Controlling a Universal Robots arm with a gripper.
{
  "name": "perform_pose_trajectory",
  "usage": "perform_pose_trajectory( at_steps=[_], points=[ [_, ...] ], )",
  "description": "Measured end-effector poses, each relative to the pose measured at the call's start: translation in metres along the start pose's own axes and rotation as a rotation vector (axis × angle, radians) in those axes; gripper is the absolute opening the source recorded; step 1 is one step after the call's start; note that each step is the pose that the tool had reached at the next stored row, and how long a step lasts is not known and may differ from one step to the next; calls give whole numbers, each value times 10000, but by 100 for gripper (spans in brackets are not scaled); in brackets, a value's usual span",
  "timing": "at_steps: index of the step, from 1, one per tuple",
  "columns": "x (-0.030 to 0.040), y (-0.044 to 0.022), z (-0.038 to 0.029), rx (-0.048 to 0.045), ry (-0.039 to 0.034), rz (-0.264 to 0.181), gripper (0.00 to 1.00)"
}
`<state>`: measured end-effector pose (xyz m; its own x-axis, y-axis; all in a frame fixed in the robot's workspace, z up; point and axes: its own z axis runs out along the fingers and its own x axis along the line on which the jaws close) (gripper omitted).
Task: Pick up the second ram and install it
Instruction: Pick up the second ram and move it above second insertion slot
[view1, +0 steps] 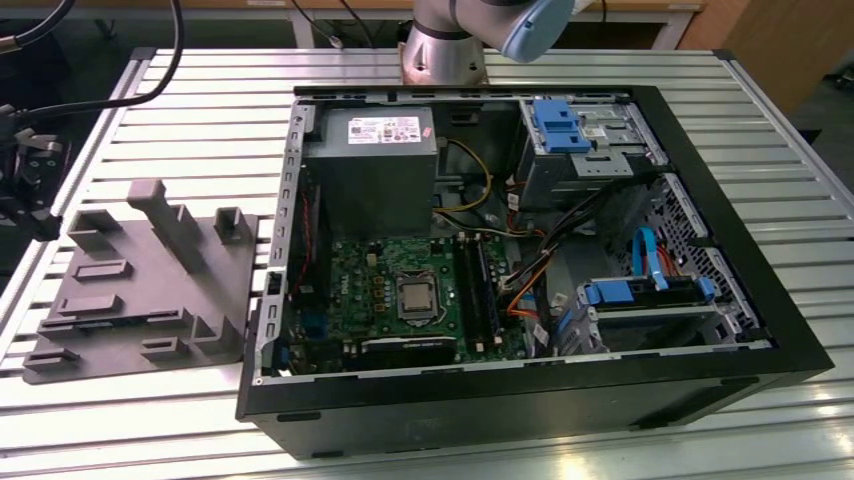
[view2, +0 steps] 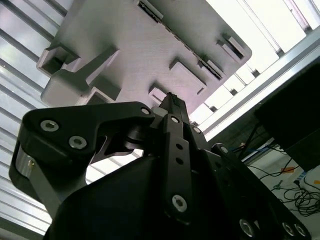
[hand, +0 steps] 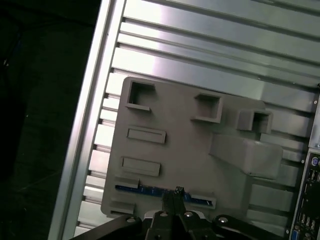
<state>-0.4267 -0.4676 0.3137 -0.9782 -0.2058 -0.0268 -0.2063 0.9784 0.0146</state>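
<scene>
The second ram (hand: 150, 189) is a thin blue-edged strip standing on edge in a slot of the grey holder plate (hand: 185, 150). In the exterior view the same strip (view1: 118, 321) lies along the near side of that plate (view1: 134, 290), at the exterior view's left of the computer case. My gripper (hand: 176, 193) hovers well above the plate, over the ram's slot. Its fingers are shut together with nothing between them. The second wrist view shows the closed gripper (view2: 170, 100) pointing at the plate (view2: 145, 45). The motherboard's long black slots (view1: 474, 285) lie inside the case.
The open black computer case (view1: 747, 330) holds a power supply (view1: 374, 160), a processor (view1: 418, 296), coloured cables and blue drive brackets (view1: 561, 125). The arm's base (view1: 447, 50) stands behind the case. Everything rests on a ribbed aluminium table (view1: 174, 420) whose edge (hand: 90, 125) runs beside the plate.
</scene>
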Motion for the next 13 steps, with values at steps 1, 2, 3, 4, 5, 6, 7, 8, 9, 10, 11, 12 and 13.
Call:
perform_pose_trajectory(
  at_steps=[1, 2, 3, 4, 5, 6, 7, 8, 9, 10, 11, 12, 13],
  points=[
    [0, 0, 0, -2, 1, -78, 11],
    [0, 0, 0, -4, 3, -151, 11],
    [0, 0, 0, -6, 4, -226, 11],
    [0, 0, 0, -8, 4, -302, 11],
    [0, 0, 0, -10, 6, -373, 11],
    [0, 0, 0, -12, 7, -447, 11],
    [0, 0, 0, -14, 8, -520, 11],
    [0, 0, 0, -16, 9, -598, 11],
    [0, 0, 0, -18, 10, -669, 11],
    [0, 0, 0, -20, 11, -740, 11],
    [0, 0, 0, -22, 12, -812, 11],
    [0, 0, 0, -24, 13, -884, 11],
    [0, 0, 0, -26, 14, -956, 11]
  ],
)
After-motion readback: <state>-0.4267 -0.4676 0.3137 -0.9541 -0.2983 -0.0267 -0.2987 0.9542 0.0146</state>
